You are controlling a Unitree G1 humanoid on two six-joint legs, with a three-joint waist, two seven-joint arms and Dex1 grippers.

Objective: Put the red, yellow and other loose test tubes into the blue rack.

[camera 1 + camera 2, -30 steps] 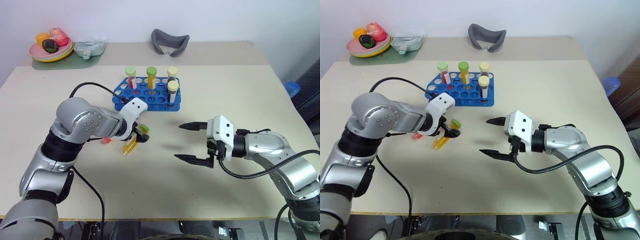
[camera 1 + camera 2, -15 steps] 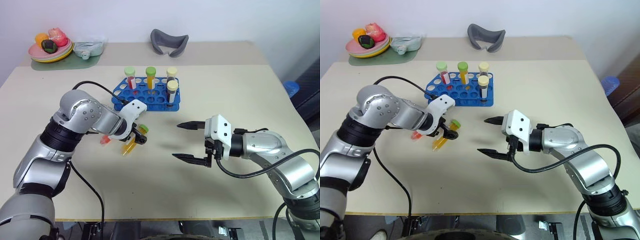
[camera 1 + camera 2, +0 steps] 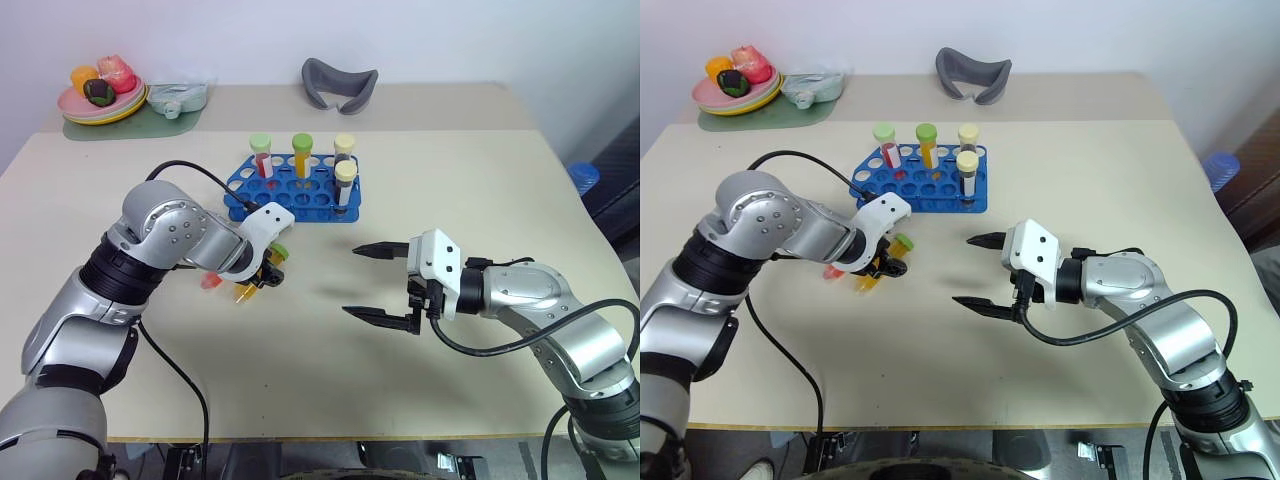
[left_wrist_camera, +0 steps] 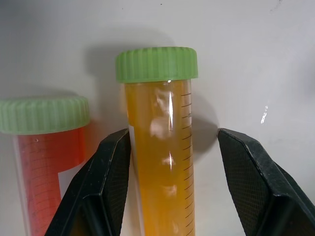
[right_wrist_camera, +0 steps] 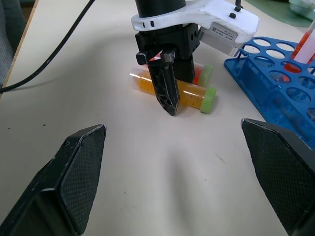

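Surface (image 3: pixel 480 180): beige, bare at front & right; rear edge carries other items.
Blue rack (image 3: pixel 300 195): mid-rear of surface, upright; 4 capped tubes stand in it, many holes free.
L pincer (image 4: pixel 172 162): angled down just in front of rack; jaws part-way apart astride the yellow-orange tube (image 4: pixel 160 162), 1 finger (image 4: pixel 110 182) touching it, the other (image 4: pixel 251 172) still off it w/ a gap. Not clamped.
R pincer (image 3: pixel 378 283): jaws wide apart, nothing between; hangs over bare surface right of the loose tubes, well apart from them.
Yellow-orange tube: lies flat on surface, green cap toward rack. Black graduation ticks down 1 side; no numerals legible.
Red tube (image 4: pixel 47 162): lies flat just beside the yellow-orange tube, parallel, light-green cap same way; white label patch, text not legible.
Room: open surface betw. loose tubes & R pincer; narrow strip betw. tubes & rack.
Rear: grey curved holder (image 3: pixel 340 82) at back edge; plate w/ food (image 3: pixel 102 95) at rear-left corner.
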